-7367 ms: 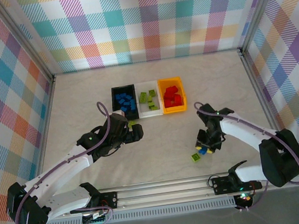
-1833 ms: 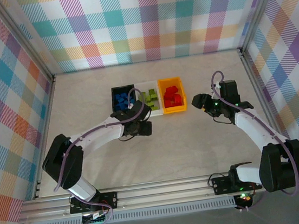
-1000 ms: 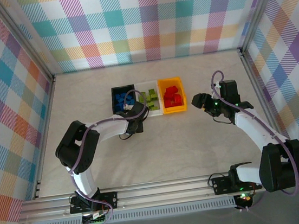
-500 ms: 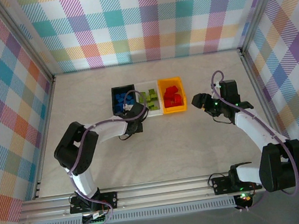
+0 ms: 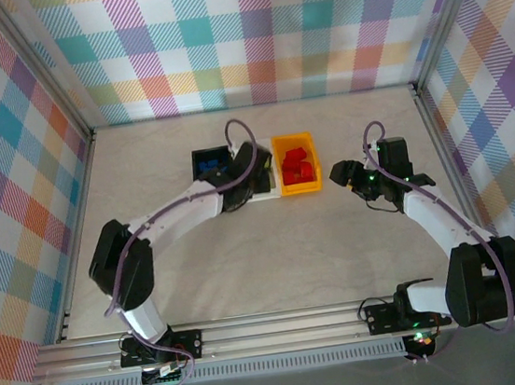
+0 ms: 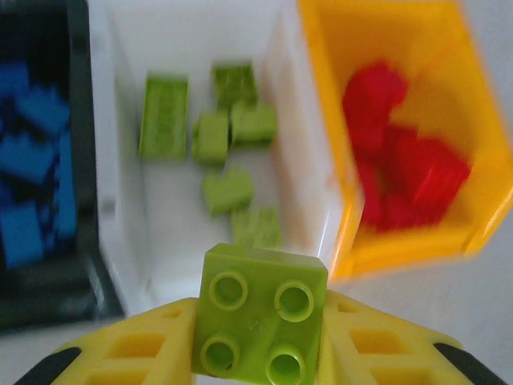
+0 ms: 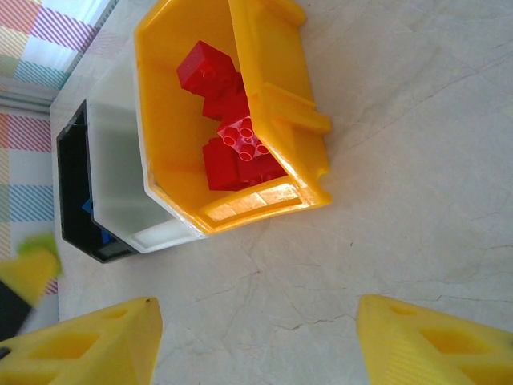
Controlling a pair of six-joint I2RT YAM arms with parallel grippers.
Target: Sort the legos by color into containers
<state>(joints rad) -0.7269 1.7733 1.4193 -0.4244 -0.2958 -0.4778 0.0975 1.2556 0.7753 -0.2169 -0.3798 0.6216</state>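
**Left arm.** Ran from its base at the near left in a long bend over the tabletop (image 5: 275, 256) to the row of bins, with a cable looped above the wrist.

**Left hand** (image 5: 248, 173) (image 6: 260, 341). Hung over the near end of the white bin (image 6: 132, 200), pointing down. Narrow: its yellow fingers (image 6: 144, 353) were pressed on two opposite sides of the held lego (image 6: 260, 313).

**Held lego.** Lime green and square, with four studs facing the wrist camera. In that view it sat over the white bin's near wall. Its height above the bin could not be told.

**Right arm.** Bent at the elbow, with the forearm angled from the near right toward the bins.

**Right hand** (image 5: 340, 175) (image 7: 260, 337). Just right of the orange bin (image 5: 298, 186) (image 6: 473, 160) (image 7: 272, 96) and apart from it. Wide: yellow fingers (image 7: 88, 337) well spread, nothing between them, bare tabletop beneath.

**Bins.** Three, joined side by side: black bin (image 5: 199, 157) (image 6: 80, 273) (image 7: 68, 192) on the left, white in the middle, orange on the right.

**Contents.**
- Black bin: blue legos (image 5: 209, 165) (image 6: 32, 176), heaped and blurred.
- White bin: green legos (image 6: 216, 144), about six, loosely scattered on the floor.
- Orange bin: red legos (image 5: 294, 165) (image 6: 401, 176) (image 7: 232, 120), piled together.
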